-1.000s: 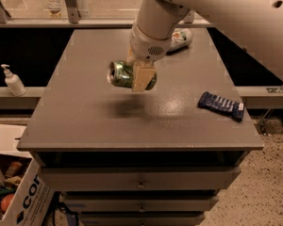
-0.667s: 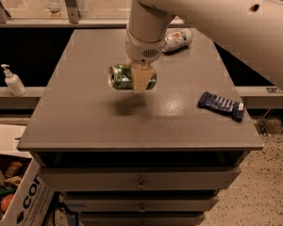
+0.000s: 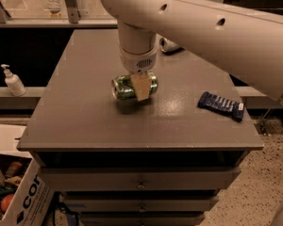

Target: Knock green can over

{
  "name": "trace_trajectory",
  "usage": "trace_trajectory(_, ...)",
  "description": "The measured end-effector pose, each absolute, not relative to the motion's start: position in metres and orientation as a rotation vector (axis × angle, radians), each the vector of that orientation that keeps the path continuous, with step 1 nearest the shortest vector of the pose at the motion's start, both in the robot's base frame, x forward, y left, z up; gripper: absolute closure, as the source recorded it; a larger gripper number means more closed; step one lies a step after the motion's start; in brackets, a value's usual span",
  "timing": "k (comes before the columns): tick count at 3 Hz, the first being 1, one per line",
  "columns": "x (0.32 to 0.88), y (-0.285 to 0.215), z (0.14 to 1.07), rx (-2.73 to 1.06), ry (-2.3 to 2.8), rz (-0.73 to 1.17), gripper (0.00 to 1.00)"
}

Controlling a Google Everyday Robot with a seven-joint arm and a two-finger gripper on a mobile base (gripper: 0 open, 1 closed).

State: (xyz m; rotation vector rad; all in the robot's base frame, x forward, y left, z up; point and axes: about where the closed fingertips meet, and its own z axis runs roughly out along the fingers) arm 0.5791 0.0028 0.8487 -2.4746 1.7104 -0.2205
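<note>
The green can [image 3: 125,87] lies on its side, silver top facing left, at the middle of the grey table [image 3: 85,121], resting on it or just above it with its shadow right underneath. My gripper [image 3: 141,84] comes straight down from the white arm and is shut on the green can. One tan finger [image 3: 141,86] crosses the front of the can; the other is hidden behind it.
A dark blue snack packet [image 3: 221,105] lies at the right side of the table. A silver-white can [image 3: 168,44] lies at the back, mostly hidden by the arm. A soap dispenser [image 3: 12,81] stands on a ledge to the left. A cardboard box [image 3: 16,192] sits on the floor at lower left.
The gripper has come down with the can in it; the can's shadow has closed up beneath it. The arm now covers more of the silver-white can at the back.
</note>
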Motion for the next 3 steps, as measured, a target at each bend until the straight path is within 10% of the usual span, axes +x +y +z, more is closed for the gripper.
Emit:
trace_trajectory(1, 0.577, 0.003, 0.838, -2.532, 1.692, -0.229, 1.00)
trace_trajectory(3, 0.572, 0.007, 0.824, -2.612, 1.655, -0.177, 0.59)
